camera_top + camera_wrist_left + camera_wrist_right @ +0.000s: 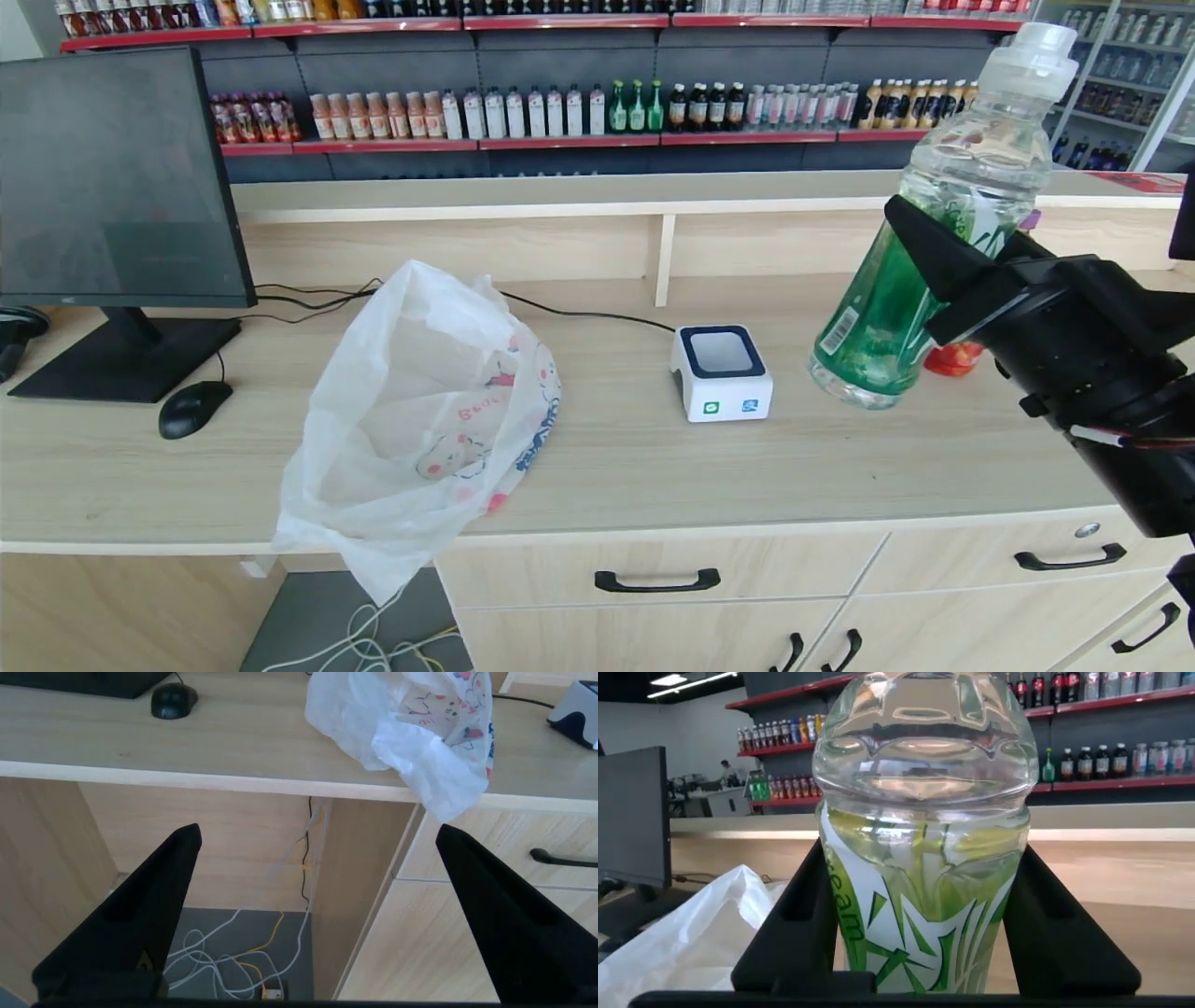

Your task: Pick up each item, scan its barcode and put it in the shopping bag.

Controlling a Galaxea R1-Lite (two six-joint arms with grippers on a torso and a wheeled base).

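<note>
My right gripper (943, 257) is shut on a clear bottle with a green label (920, 252), held tilted above the counter to the right of the white barcode scanner (722, 371). The bottle's barcode (838, 330) faces left and forward. Between the right fingers (799, 924) the bottle (924, 840) stands close in the right wrist view. The white plastic shopping bag (425, 411) lies open at the counter's front edge, left of the scanner. My left gripper (313, 919) is open in front of the counter, with nothing in it.
A monitor (117, 187) and black mouse (191, 409) stand at the counter's left. A red item (954, 359) sits behind the bottle. A cable (579, 313) runs from the scanner towards the monitor. Drawers (658, 579) lie under the counter; drink shelves (579, 112) line the back.
</note>
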